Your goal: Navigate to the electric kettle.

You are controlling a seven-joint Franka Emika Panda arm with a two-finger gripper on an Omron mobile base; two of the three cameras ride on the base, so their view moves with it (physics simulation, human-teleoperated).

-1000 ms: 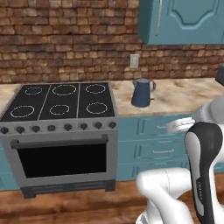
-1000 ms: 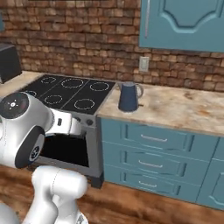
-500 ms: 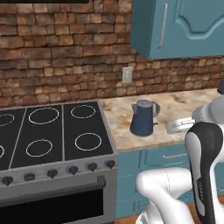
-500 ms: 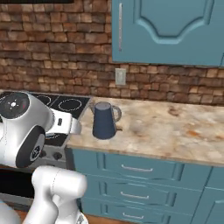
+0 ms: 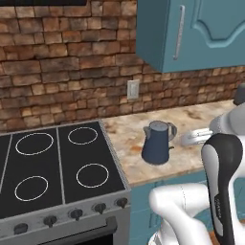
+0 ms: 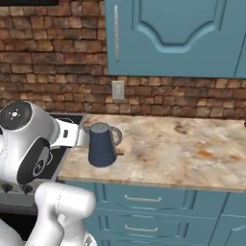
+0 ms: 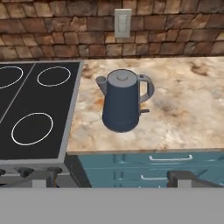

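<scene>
Gripper [image 7: 111, 178] showing two dark fingertips [image 7: 48, 174] well apart at the bottom of the hand view, spread wide and holding nothing, hanging out in front of the counter edge, above the drawer fronts.

Facing the kettle [image 7: 123, 101] straight ahead in the hand view. Kettle standing upright on the counter [image 7: 188, 113], near its front edge and just beside the stove [image 7: 30, 113]. Spout pointing toward the stove, handle toward the open stretch of counter. Appearing dark navy with a grey lid, wider at the base. In the left base view, kettle [image 5: 157, 143] sitting right of the stove [image 5: 57, 167], with the white arm [image 5: 222, 177] rising at lower right. In the right base view, kettle [image 6: 102, 144] sitting beside the arm's white elbow [image 6: 29, 141], touching nothing but the countertop.

Beyond the kettle, a pale wall outlet [image 7: 123, 22] sitting on the brick wall [image 7: 61, 39]. Blue cabinet [image 6: 178, 38] hanging above, with a vertical handle [image 6: 116, 26]. Blue drawers [image 6: 144, 211] running under the counter [image 6: 182, 149]. Stove knobs [image 5: 76, 213] lining the stove's front edge.

Finding no readable writing, brand or label on the kettle, stove or cabinets.
</scene>
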